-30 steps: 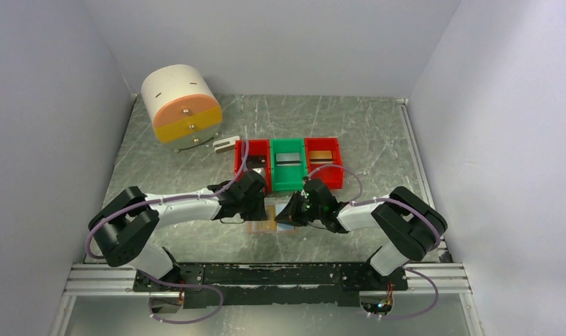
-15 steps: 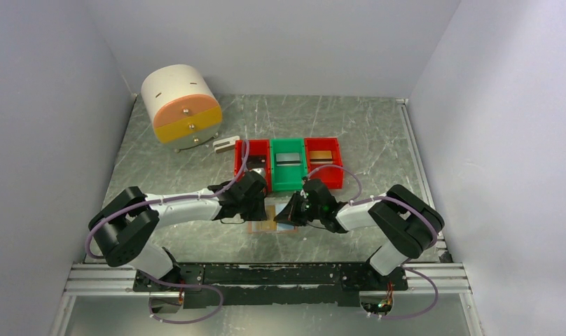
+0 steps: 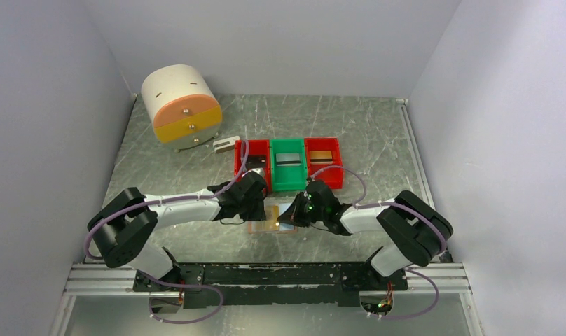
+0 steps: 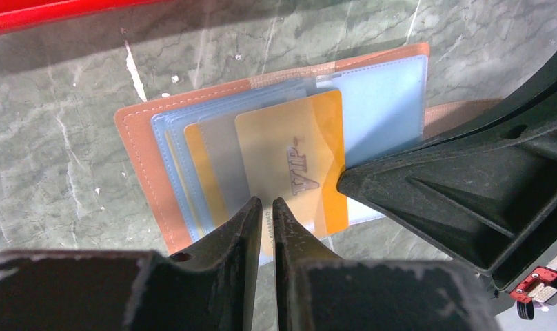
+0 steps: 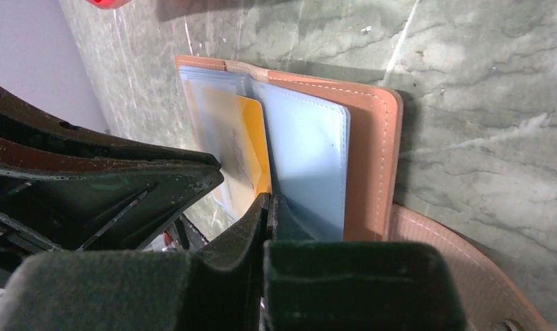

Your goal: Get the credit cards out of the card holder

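Note:
The card holder (image 4: 141, 165) lies open on the table, tan-brown with pale blue clear pockets (image 5: 310, 158), and in the top view it sits between both arms (image 3: 259, 227). A yellow-orange credit card (image 4: 296, 158) marked VIP sticks partly out of a pocket. A second orange card edge (image 4: 193, 165) shows behind it. My right gripper (image 5: 267, 201) is shut, with the card's yellow edge (image 5: 251, 138) running into the seam between its tips. My left gripper (image 4: 265, 207) hangs over the holder's near edge, shut to a thin slit. I cannot see anything caught in it.
Behind the holder stand a red bin (image 3: 239, 159), a green bin (image 3: 288, 143) and another red bin (image 3: 323, 142), each with a flat card inside. A round white drawer unit (image 3: 175, 87) stands at the back left, beside a small grey-white block (image 3: 226, 143). The holder's strap (image 5: 455, 262) trails toward the right arm.
My right gripper's jaws have closed onto the yellow-orange card's edge, and the right arm has shifted slightly. The left arm and the card holder have stayed put.

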Controlling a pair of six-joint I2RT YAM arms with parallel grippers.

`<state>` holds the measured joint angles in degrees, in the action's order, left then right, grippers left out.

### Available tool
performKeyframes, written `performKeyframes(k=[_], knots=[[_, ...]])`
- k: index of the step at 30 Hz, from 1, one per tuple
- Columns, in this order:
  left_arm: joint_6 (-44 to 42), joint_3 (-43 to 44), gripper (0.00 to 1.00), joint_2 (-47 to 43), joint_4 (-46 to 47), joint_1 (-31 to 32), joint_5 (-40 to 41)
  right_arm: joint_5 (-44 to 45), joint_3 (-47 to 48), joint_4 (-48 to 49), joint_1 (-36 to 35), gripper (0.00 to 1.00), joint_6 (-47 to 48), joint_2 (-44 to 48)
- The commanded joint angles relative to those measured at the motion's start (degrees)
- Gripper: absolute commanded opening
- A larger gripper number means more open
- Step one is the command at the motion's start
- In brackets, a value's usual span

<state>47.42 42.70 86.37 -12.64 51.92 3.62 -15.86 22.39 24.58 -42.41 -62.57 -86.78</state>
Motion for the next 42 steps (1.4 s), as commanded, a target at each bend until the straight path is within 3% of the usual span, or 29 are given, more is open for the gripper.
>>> performKeyframes(k=[1, 7, 13, 17, 22, 25, 28, 31, 35, 42], knots=[[-0.4, -1.23, 0.19, 0.35, -3.69, 0.2, 1.71, 1.34, -1.32, -2.39, 0.74, 0.0, -0.02, 0.49], [-0.35, -2.18, 0.19, -0.34, -3.4, 0.24, 1.7, 1.57, -2.17, -1.32, 0.75, 0.0, -0.83, 0.59], [-1.42, -1.78, 0.18, -0.25, -2.27, 0.2, 0.34, -0.43, -0.51, 0.71, 0.67, 0.1, -0.73, -1.96], [-1.62, -1.24, 0.17, 0.15, -3.18, 0.2, 0.55, 0.02, -0.14, 1.68, 0.77, 0.22, -1.15, -2.31], [-2.05, -0.95, 0.16, 0.29, -3.32, 0.2, 0.38, 0.78, 0.02, 2.0, 0.73, 0.24, -1.45, -2.85], [-1.91, -0.86, 0.15, 0.25, -3.32, 0.2, 0.43, 0.14, -0.65, 4.38, 0.69, 0.22, -1.85, -3.22], [-1.89, -0.72, 0.15, 0.29, -3.45, 0.2, 0.47, -0.82, -1.04, 5.45, 0.85, 0.08, -2.6, -3.5], [-1.24, -0.55, 0.12, -0.58, -4.34, 0.36, 2.0, 0.01, -1.12, 5.37, 0.93, 0.05, -3.23, -2.57], [-1.4, -1.85, 0.17, -3.26, -2.73, 0.37, 2.61, 2.95, -0.53, 0.83, 0.96, 0.0, -1.63, -0.5], [-2.73, -2.54, 0.18, -4.05, -2.14, 0.44, 3.5, 2.72, -0.84, -0.6, 1.1, 0.0, 0.55, 0.45]])
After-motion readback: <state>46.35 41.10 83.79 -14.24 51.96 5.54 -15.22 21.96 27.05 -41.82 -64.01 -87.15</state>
